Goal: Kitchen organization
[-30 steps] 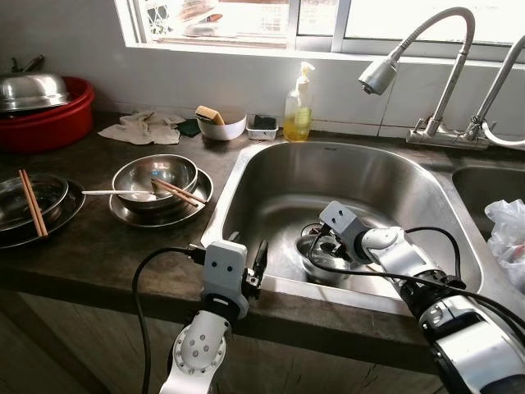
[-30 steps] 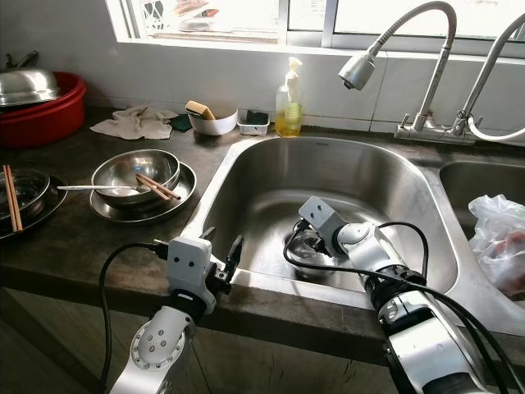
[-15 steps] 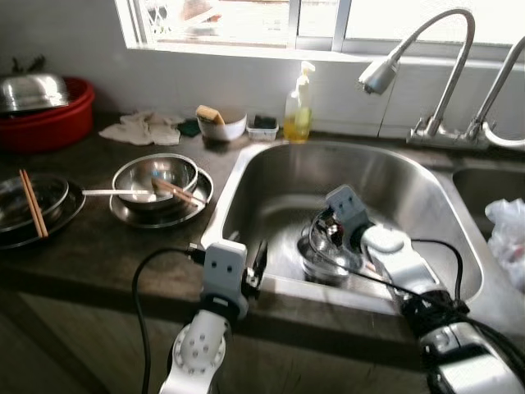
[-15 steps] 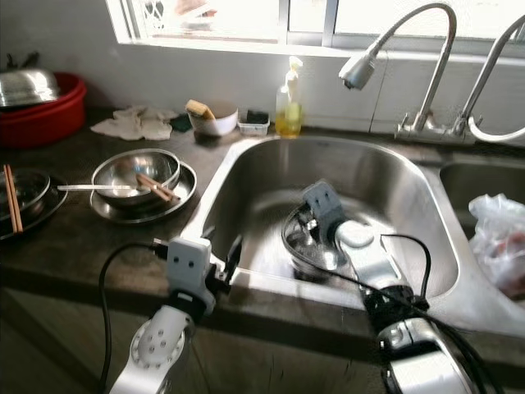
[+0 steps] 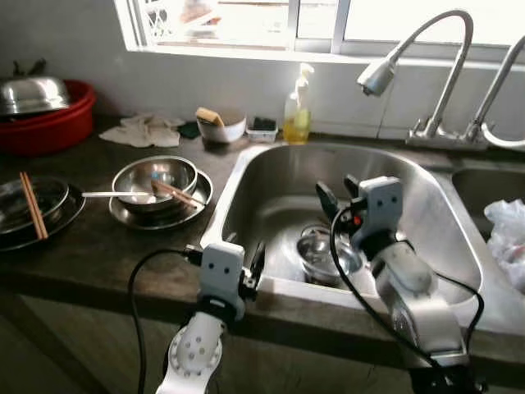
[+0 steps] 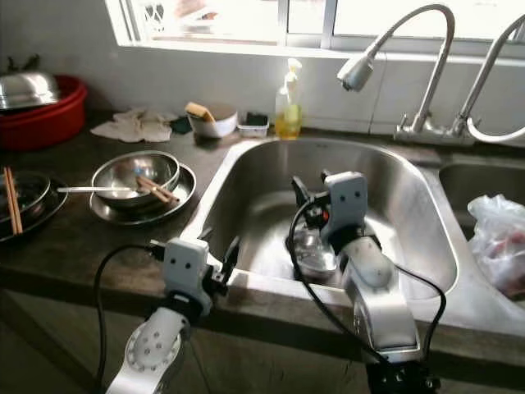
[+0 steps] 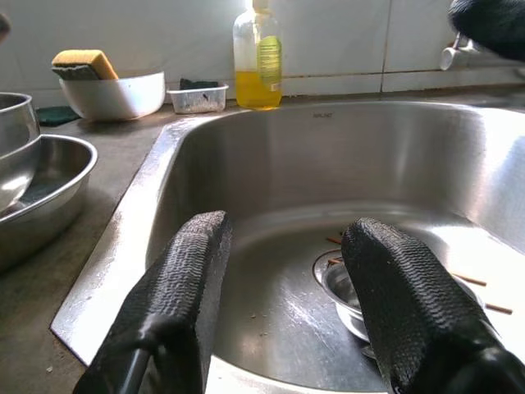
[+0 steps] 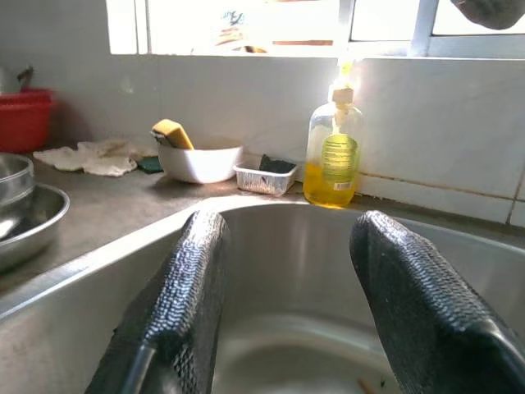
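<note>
The right gripper has lifted out of the sink with fingers spread and empty, leaving the small bowl on the sink floor, so that dish looks delivered, while the left gripper, open, waits at the sink's front rim.

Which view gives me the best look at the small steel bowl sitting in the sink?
Left eye view: the steel bowl is mostly visible, though the right arm's cable crosses it. In the right eye view the right gripper crowds it. The left wrist view catches just its rim.
</note>
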Controlling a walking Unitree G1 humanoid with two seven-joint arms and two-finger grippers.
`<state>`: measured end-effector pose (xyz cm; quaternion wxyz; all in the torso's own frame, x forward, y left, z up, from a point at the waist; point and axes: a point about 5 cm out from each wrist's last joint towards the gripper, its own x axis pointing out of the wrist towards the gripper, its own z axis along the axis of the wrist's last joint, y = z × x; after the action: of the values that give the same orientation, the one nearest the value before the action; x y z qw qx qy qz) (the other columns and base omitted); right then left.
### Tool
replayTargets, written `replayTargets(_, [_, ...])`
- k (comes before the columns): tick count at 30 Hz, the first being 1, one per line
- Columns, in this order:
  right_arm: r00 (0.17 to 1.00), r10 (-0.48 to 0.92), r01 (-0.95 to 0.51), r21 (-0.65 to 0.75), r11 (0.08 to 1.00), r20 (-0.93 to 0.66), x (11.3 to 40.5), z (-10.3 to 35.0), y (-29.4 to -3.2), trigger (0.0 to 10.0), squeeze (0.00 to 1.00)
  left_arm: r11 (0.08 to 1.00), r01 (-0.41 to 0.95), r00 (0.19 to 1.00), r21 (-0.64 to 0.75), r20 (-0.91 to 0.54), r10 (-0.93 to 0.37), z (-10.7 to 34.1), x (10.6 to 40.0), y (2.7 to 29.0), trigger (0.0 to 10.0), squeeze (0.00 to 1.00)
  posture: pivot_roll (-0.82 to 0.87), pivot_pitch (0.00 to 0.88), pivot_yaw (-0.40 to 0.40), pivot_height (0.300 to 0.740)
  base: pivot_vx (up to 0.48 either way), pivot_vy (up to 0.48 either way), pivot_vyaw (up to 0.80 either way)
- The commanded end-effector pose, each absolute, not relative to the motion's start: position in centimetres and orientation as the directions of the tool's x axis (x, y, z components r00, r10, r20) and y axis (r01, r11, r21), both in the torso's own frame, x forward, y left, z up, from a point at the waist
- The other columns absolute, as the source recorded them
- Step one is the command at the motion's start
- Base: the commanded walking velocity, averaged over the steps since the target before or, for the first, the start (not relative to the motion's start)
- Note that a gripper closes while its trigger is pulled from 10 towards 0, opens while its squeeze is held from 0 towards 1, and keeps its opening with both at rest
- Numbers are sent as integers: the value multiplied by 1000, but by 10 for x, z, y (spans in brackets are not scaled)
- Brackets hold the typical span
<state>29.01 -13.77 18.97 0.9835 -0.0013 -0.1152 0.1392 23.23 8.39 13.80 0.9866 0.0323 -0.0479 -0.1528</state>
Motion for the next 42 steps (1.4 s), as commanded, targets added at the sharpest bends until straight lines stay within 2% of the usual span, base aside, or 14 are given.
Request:
replayTargets(1, [932, 259, -267, -5, 964, 252, 275, 193, -137, 10000, 0, 948, 308, 946, 75, 79, -314, 139, 227, 86, 10000, 0, 59, 0, -15, 740, 0, 0, 0])
replayTargets(7, [939, 254, -264, 16, 964, 230, 250, 182, -131, 10000, 0, 949, 305, 946, 81, 86, -311, 143, 222, 90, 10000, 0, 58, 0, -8, 740, 0, 0, 0])
replayTargets(14, [952, 214, -221, 9, 975, 218, 237, 183, -134, 10000, 0, 954, 287, 952, 84, 90, -294, 146, 221, 95, 10000, 0, 56, 0, -9, 740, 0, 0, 0])
replayTargets(32, [951, 234, -245, 30, 969, 203, 238, 182, -122, 10000, 0, 950, 299, 949, 84, 73, -306, 143, 214, 93, 10000, 0, 61, 0, -12, 740, 0, 0, 0])
replayTargets(42, [951, 234, -245, 34, 969, 201, 240, 183, -120, 10000, 0, 951, 297, 951, 84, 61, -303, 140, 212, 93, 10000, 0, 61, 0, -17, 740, -251, 0, 0])
